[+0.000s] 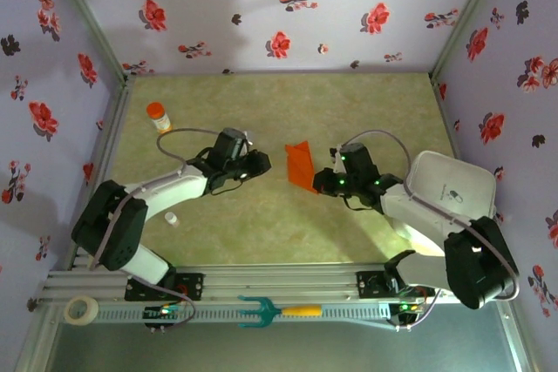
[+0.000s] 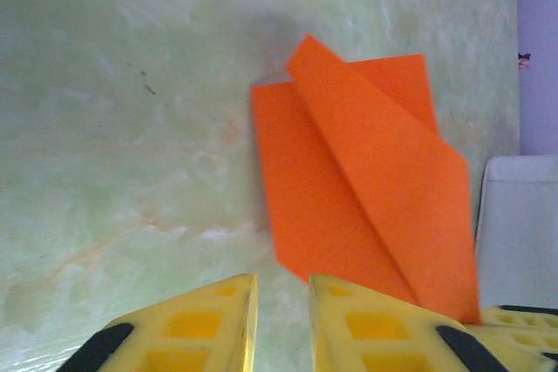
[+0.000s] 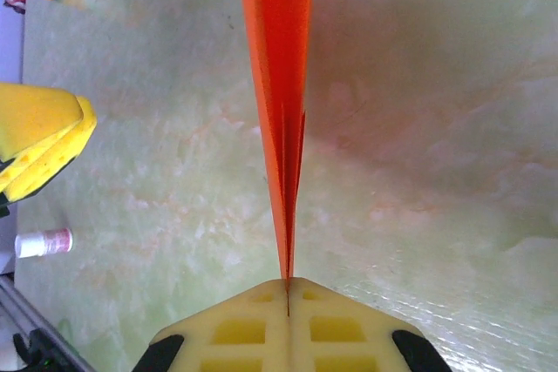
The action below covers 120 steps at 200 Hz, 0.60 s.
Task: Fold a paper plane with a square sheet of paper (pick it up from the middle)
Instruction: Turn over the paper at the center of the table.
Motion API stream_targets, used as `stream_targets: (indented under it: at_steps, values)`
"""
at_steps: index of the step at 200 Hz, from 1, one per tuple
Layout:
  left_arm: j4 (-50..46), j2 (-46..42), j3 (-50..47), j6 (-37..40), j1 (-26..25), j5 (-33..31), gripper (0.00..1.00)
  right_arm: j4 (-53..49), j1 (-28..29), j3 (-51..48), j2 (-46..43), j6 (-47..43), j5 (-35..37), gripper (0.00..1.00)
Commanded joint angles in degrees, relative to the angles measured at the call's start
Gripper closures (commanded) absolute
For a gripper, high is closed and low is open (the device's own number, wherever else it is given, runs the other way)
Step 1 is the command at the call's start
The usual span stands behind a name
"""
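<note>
The orange-red sheet of paper point(image 1: 302, 165) is folded into layered flaps with a pointed end and is held on edge above the middle of the table. My right gripper point(image 3: 288, 283) is shut on its near edge, so the paper point(image 3: 281, 111) runs edge-on away from the fingers. In the top view the right gripper point(image 1: 321, 182) sits at the paper's lower right. My left gripper point(image 2: 283, 289) stands just short of the paper point(image 2: 366, 189), its jaws a narrow gap apart with nothing between them. From above, the left gripper point(image 1: 261, 163) is to the paper's left.
An orange-capped bottle point(image 1: 157, 117) stands at the back left, and a small white vial point(image 1: 172, 219) lies by the left arm. A white container point(image 1: 452, 182) sits at the right. A tape roll point(image 1: 82, 308) and a teal fork tool point(image 1: 266, 310) lie on the front rail.
</note>
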Motion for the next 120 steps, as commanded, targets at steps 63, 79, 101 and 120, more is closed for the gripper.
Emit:
stream_targets:
  at_steps: [63, 79, 101, 120]
  values:
    - [-0.3, -3.7, -2.6, 0.0, 1.7, -1.8, 0.73, -17.0, 4.1, 7.4, -4.3, -10.1, 19.9, 1.00]
    - [-0.4, -4.6, -3.0, -0.2, 2.2, -1.9, 0.73, -21.5, 6.8, 10.5, -3.7, -12.7, 27.7, 1.00]
    - [-0.6, -6.2, -3.9, -0.3, 2.9, -2.3, 0.71, -27.6, 10.8, 14.7, -1.0, -13.7, 41.6, 1.00]
    - [-1.3, -7.5, -4.5, -0.4, 3.5, -2.8, 0.70, -30.8, 13.4, 17.3, 2.4, -14.0, 49.1, 1.00]
